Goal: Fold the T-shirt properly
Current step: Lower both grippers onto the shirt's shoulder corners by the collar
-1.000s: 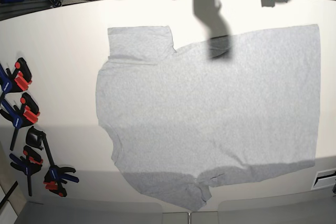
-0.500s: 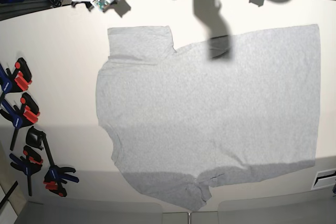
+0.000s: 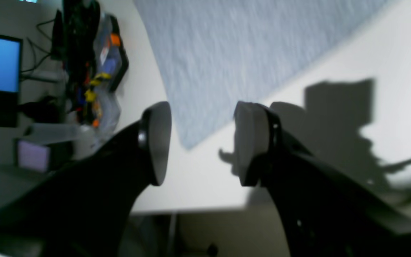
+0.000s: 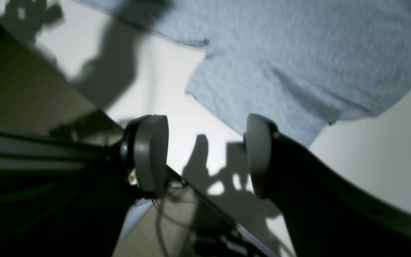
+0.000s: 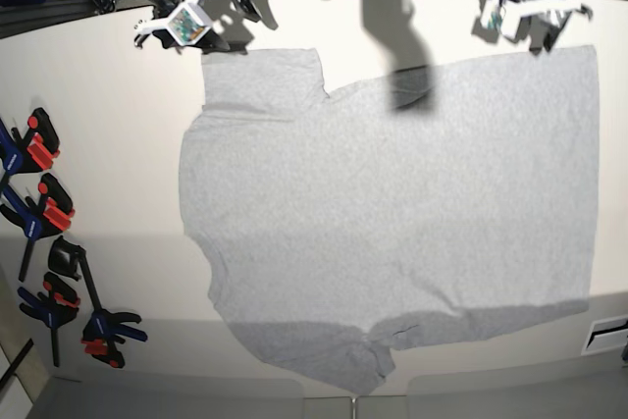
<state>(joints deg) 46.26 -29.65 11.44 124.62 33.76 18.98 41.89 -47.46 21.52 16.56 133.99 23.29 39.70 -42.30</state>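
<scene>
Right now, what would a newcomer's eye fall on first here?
Most likely the big grey T-shirt, spread across the middle of the white table. Next, the red, blue and black clamps along the base view's left edge, and the two open grippers at the T-shirt's top edge.

In this view the right hand (image 4: pixel 205 157) is open, with its two fingers (image 4: pixel 151 155) standing apart. Between them are seen the white worktop (image 4: pixel 180 142) and a dark shadow on it. The grey T-shirt (image 4: pixel 298 46) lies beyond the hand, spread out, and one short part of it reaches toward the finger on the right of the view (this part has a soft fold along it). Behind the finger on the left of the view, the edge of the worktop runs slantwise.
</scene>
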